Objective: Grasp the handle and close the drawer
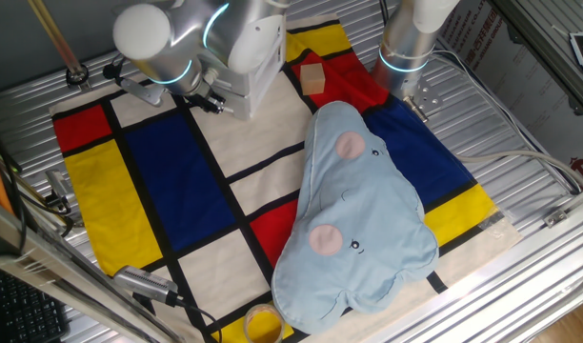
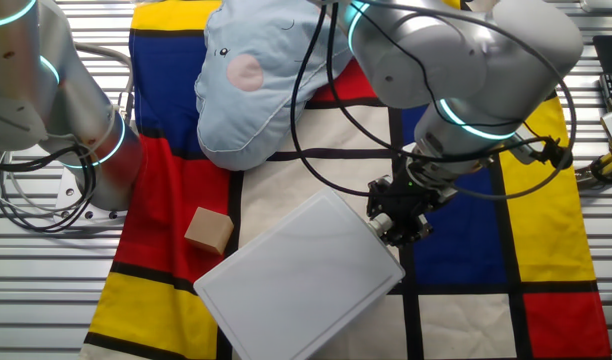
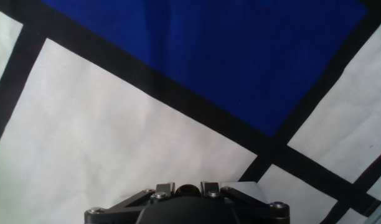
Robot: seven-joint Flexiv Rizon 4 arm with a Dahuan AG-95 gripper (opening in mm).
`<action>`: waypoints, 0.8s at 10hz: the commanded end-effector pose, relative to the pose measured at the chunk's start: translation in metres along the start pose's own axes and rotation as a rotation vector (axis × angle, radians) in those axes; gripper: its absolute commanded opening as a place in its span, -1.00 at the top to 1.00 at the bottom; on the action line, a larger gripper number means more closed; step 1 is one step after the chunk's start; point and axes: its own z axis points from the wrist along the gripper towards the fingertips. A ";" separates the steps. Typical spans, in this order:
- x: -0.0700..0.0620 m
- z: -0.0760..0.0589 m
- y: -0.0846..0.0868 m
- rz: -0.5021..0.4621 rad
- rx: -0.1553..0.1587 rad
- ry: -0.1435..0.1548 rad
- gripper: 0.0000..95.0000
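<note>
The small white cabinet (image 2: 306, 275) stands on the checked cloth, next to the tan wooden cube (image 2: 208, 230). It also shows in both fixed views (image 1: 258, 67). The drawer sits flush in the cabinet, so its front panel shows no gap. My gripper (image 2: 394, 222) hangs right at the cabinet's front edge and points down, and it also shows in both fixed views (image 1: 211, 100). The handle is visible at my fingers. The hand view shows only my gripper's base (image 3: 187, 190) over white, black and blue cloth. The frames do not show whether the jaws are open or shut.
A large light-blue plush cushion (image 1: 353, 214) lies on the cloth right of centre. A second arm's base (image 1: 406, 48) stands at the back. A yellow tape roll (image 1: 263, 324) lies at the front edge. Cables and metal rails ring the cloth.
</note>
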 end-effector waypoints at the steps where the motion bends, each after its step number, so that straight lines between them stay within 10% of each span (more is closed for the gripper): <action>1: 0.001 0.000 0.000 0.004 -0.006 -0.001 1.00; 8: 0.004 0.000 0.000 0.006 -0.003 -0.014 1.00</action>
